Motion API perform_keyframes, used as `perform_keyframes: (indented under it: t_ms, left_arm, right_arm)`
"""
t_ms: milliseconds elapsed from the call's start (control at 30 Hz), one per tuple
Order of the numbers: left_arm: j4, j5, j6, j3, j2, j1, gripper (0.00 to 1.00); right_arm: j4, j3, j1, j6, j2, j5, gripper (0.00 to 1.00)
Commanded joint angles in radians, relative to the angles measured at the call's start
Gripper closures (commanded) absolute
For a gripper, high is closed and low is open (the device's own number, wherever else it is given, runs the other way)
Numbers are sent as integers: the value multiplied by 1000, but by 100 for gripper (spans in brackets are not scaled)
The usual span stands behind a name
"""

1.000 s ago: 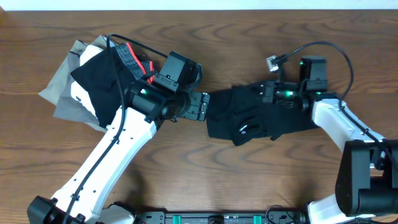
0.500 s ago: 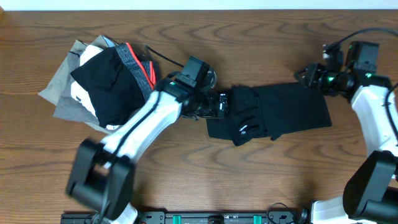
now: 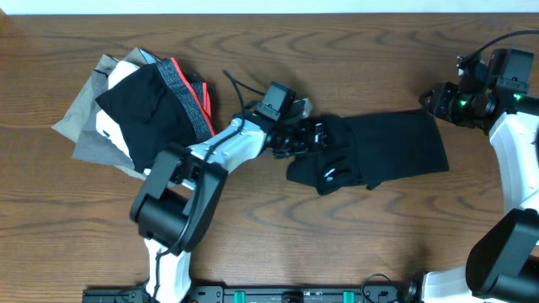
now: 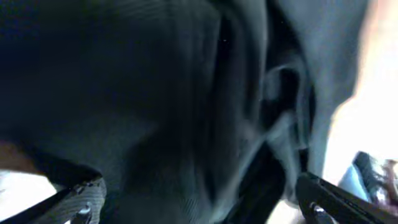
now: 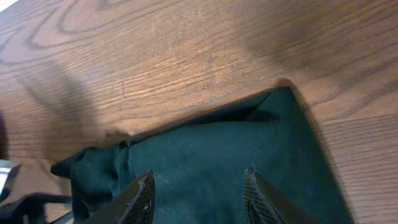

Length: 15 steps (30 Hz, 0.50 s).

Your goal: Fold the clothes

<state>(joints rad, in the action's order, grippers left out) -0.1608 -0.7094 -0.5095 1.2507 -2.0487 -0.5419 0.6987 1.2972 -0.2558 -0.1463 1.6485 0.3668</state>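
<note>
Black shirt (image 3: 396,151) lying roughly folded on table (image 3: 76,219), center-right, small white logo (image 3: 330,175) on near-left part. Left gripper (image 3: 310,135) right at shirt's bunched left edge, fingers spread wide, dark fabric filling wrist view, can't see anything pinched. Right gripper (image 3: 429,98) just off shirt's far right corner, jaws partly apart, empty. Messy pile of other clothes (image 3: 143,109) far left, well apart from shirt.
</note>
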Motion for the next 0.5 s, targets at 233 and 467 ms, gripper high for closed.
perform_keyframes:
  t_ms: [233,467]
  left_arm:
    - [69,18,-52,-11,-81,-91,47]
    - [56,40,-19,-10,-80,-94,94]
  right_arm:
    - [2,13,-6,18,-18,4,57]
    - [2,13,-6,13,-18,4,57]
